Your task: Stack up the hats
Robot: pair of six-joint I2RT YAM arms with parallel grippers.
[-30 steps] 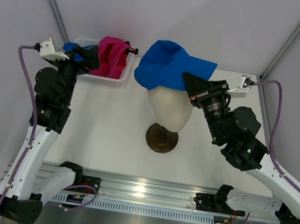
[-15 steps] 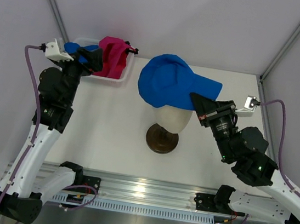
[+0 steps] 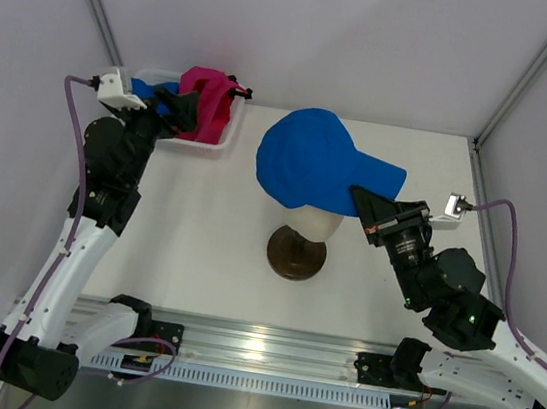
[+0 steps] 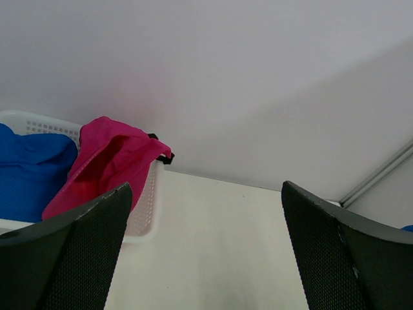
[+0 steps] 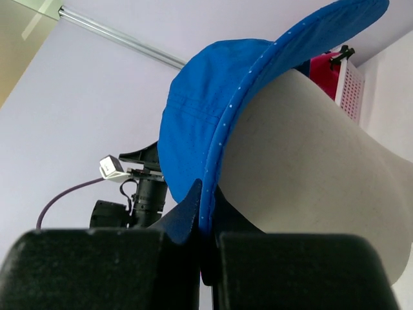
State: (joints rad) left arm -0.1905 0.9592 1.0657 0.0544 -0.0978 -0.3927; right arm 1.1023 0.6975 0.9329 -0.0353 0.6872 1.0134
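Note:
A royal blue cap (image 3: 315, 160) sits on the cream mannequin head (image 3: 313, 223) in the middle of the table; it also shows in the right wrist view (image 5: 213, 110). My right gripper (image 3: 362, 204) is shut on the cap's brim edge (image 5: 208, 213). A magenta pink cap (image 3: 206, 103) and another blue cap (image 3: 139, 88) lie in the white mesh basket (image 3: 223, 139) at the back left; they also show in the left wrist view, pink (image 4: 106, 165) and blue (image 4: 29, 171). My left gripper (image 3: 180, 112) is open and empty over the basket.
The mannequin head stands on a dark round base (image 3: 296, 253). The enclosure walls close in at the back and sides. The aluminium rail (image 3: 255, 348) with both arm bases runs along the near edge.
My right gripper has pulled the blue cap down and to the right, so it sits lower on the mannequin head. My left gripper has shifted slightly right over the basket.

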